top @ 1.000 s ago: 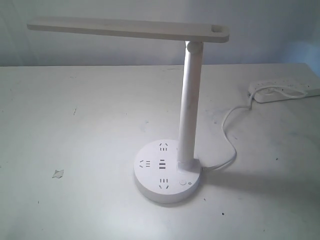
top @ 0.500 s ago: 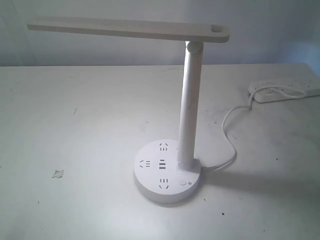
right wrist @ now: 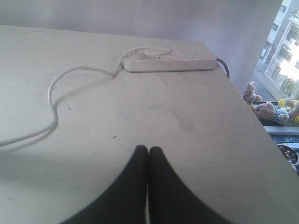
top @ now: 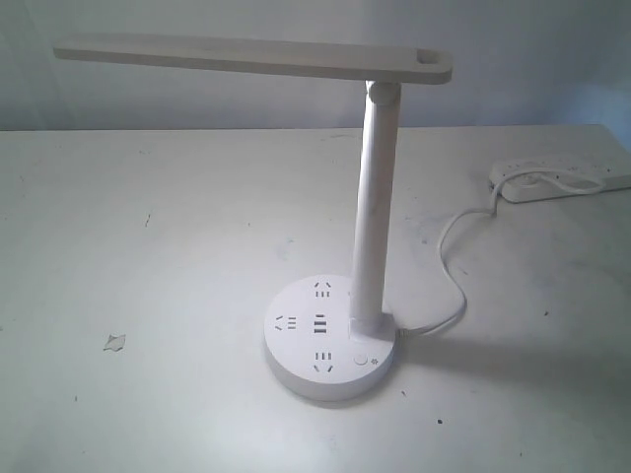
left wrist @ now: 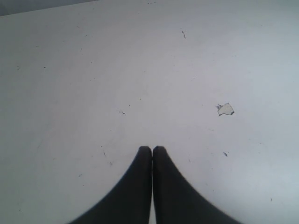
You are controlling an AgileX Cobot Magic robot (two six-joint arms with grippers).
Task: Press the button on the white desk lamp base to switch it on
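Observation:
The white desk lamp base (top: 329, 340) is a round disc near the front middle of the table, with socket holes and a tall white post (top: 373, 197) carrying a flat lamp head (top: 246, 57). Its small round button (top: 361, 362) sits at the disc's front right, beside a tiny grey mark. Neither arm shows in the exterior view. My left gripper (left wrist: 152, 148) is shut over bare tabletop, with nothing between its fingers. Shut as well, my right gripper (right wrist: 148, 149) hovers over bare table short of the cord. The lamp is out of both wrist views.
A long white power strip (top: 562, 181) (right wrist: 170, 62) lies at the far right, near the table's edge (right wrist: 252, 114). The lamp's white cord (top: 449, 266) (right wrist: 53, 100) loops from it to the base. A small paper scrap (top: 114, 342) (left wrist: 225, 109) lies front left.

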